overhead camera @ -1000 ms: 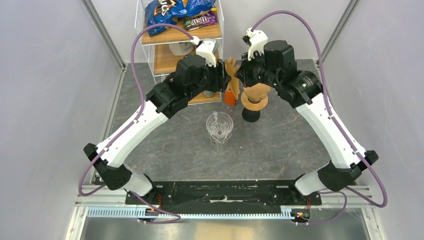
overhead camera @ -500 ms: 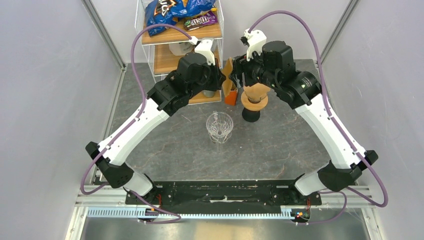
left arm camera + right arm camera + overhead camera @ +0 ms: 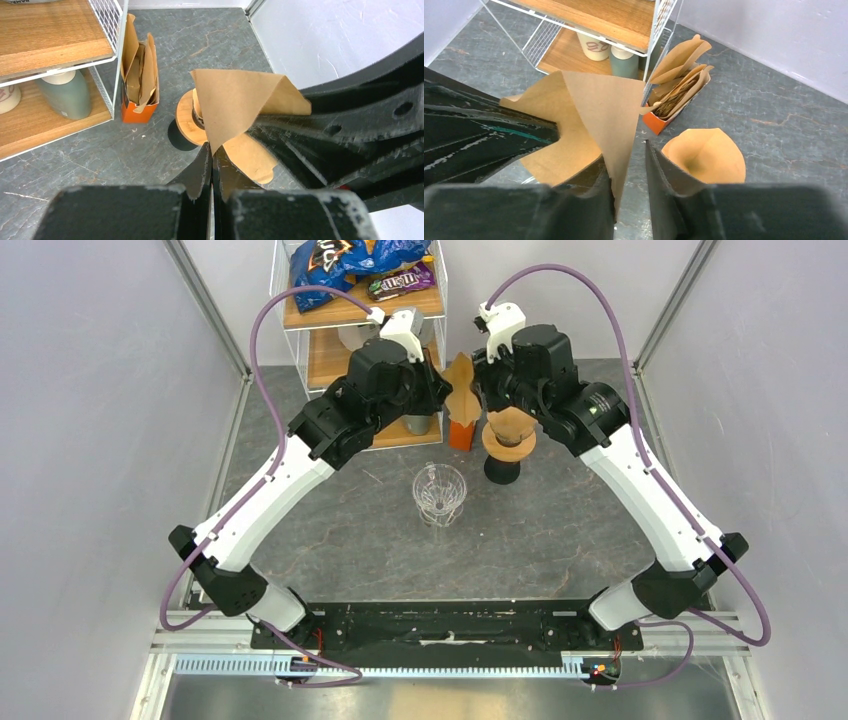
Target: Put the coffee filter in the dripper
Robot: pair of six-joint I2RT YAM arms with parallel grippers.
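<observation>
A brown paper coffee filter [image 3: 461, 380] hangs in the air between my two grippers, above the orange filter box. My left gripper [image 3: 212, 150] is shut on the filter's lower tip [image 3: 240, 100]; its jaws are pressed together. My right gripper [image 3: 629, 150] stands open with the filter's [image 3: 604, 115] edge between its fingers. The paper lies against the left finger, and a gap shows to the other. The clear glass dripper [image 3: 438, 492] stands upright on the table, nearer to me than both grippers, and holds nothing.
An orange box of spare filters [image 3: 460, 430] leans by the wire shelf [image 3: 350, 350]. The shelf holds cups and, on top, snack bags. A round wooden stand [image 3: 508, 445] with a filter cone on it sits right of the box. Grey walls close both sides.
The left jaws have shut on the filter and the right jaws have parted from it. Both grippers have stayed nearly in place with the filter between them.
</observation>
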